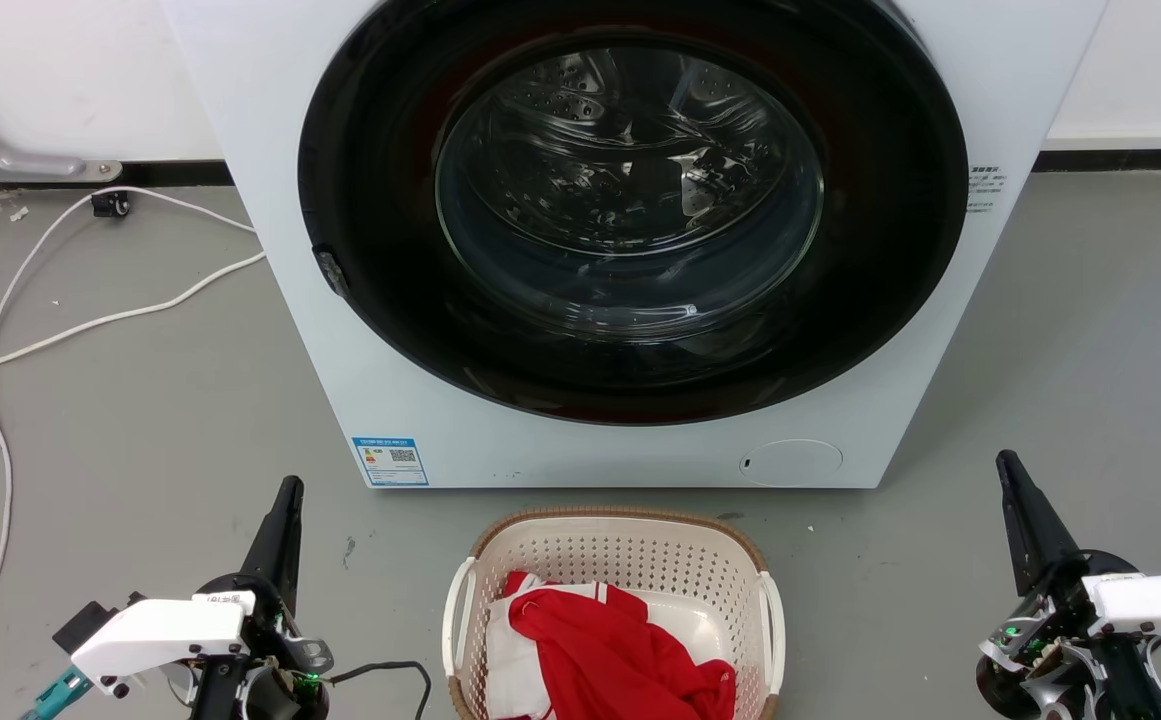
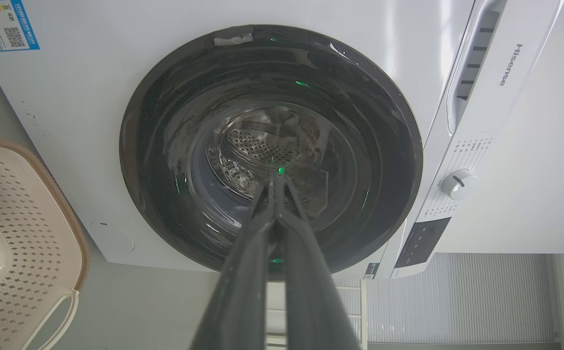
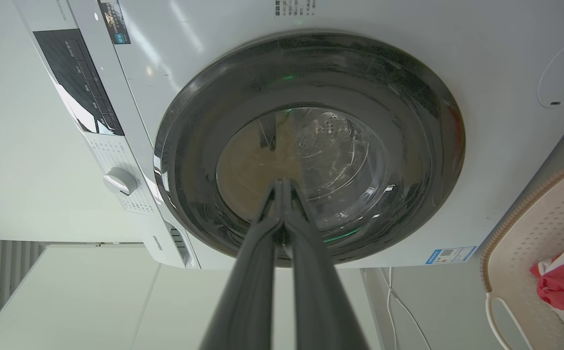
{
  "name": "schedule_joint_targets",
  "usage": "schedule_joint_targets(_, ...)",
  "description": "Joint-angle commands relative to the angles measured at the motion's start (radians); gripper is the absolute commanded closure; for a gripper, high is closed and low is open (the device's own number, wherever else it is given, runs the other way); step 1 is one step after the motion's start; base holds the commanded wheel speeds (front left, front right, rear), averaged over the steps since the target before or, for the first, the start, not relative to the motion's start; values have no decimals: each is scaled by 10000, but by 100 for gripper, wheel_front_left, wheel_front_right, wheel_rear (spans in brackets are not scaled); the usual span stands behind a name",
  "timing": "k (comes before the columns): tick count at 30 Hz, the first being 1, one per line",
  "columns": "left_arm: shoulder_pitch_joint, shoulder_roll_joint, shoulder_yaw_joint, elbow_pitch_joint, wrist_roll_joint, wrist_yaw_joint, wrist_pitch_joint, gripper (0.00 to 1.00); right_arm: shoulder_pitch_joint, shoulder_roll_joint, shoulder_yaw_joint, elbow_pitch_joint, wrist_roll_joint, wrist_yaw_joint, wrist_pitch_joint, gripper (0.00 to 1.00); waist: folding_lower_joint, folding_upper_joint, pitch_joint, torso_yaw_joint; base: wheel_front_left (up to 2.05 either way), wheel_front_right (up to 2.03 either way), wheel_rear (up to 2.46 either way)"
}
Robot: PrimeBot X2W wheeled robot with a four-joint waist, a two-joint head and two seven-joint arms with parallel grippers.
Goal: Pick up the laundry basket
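The laundry basket sits untouched on the floor, washing machine just behind it, left gripper and right gripper well to either side, jaws clenched empty, so opening toward its handles likely comes next.

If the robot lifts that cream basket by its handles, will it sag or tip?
The laundry basket looks like moulded plastic, so probably stiff. Holding soft red and white clothing, it is likely light. Lifted by one handle, it might tip.
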Motion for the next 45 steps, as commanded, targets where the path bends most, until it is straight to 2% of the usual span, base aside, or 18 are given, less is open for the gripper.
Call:
schedule_joint_targets(1,-95,-11,23,13,58,-45,28,100,-110,32,-16,13,-46,0,42,100,0,0,0,0,0,0,0)
schedule_joint_targets(27,-101,-40,73,14,85,-46,81,100,-117,62,-55,14,-70,0,73,100,0,0,0,0,0,0,0)
schedule_joint_targets(28,-2,-35,44,0,57,0,12,0,-1,25,-42,2,-49,0,37,0,0,0,0,0,0,0,0)
schedule_joint_targets(45,357,-74,-48,-101,813,4,-711,0,293,52,171,-37,-890,0,-686,0,0,0,7,-16,0,0,0)
